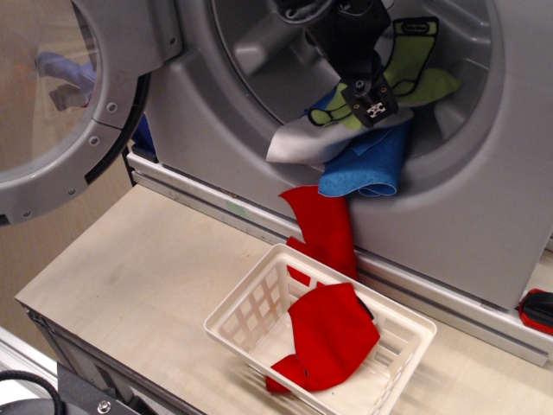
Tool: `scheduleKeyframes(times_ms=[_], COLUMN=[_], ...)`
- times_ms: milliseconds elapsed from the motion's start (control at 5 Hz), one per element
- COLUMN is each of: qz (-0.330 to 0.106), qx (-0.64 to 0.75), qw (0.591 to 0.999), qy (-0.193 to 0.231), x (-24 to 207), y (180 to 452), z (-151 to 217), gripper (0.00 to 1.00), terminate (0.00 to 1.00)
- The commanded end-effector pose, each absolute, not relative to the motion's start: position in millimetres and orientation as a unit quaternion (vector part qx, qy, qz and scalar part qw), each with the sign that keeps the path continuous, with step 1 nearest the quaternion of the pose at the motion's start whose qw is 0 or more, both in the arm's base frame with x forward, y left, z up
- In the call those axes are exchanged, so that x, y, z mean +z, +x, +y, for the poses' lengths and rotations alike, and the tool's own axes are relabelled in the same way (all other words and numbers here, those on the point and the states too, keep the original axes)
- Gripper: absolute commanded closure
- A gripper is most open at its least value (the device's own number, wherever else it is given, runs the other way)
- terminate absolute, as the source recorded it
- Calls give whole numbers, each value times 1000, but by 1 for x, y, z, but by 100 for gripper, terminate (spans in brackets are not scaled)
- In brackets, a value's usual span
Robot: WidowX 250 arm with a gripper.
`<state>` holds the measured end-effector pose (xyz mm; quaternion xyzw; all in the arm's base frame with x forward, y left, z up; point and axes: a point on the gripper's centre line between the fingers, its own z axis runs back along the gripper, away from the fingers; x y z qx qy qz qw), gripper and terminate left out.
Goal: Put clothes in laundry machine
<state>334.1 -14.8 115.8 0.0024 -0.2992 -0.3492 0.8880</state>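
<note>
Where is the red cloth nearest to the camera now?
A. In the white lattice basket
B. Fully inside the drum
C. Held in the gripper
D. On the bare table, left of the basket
A: the red cloth lies in the white basket, partly draped over its front rim.

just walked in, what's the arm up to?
It's loading the laundry machine. The tool is at the drum mouth, right over the grey-white cloth, blue cloth and lime green piece heaped at the lip. One red cloth hangs down the machine's front; another red cloth sits in the white basket. Tool's grip is unclear.
</note>
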Motion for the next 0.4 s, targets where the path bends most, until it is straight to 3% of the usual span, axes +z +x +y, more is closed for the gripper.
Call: scheduleKeyframes(times_ms=[0,200], qz=[-288,-288], qx=[-375,-375], qw=[881,881], qy=[-16,-16], x=[144,144], y=[303,303], z=[-14,-14], gripper=[0,0], terminate=[0,100])
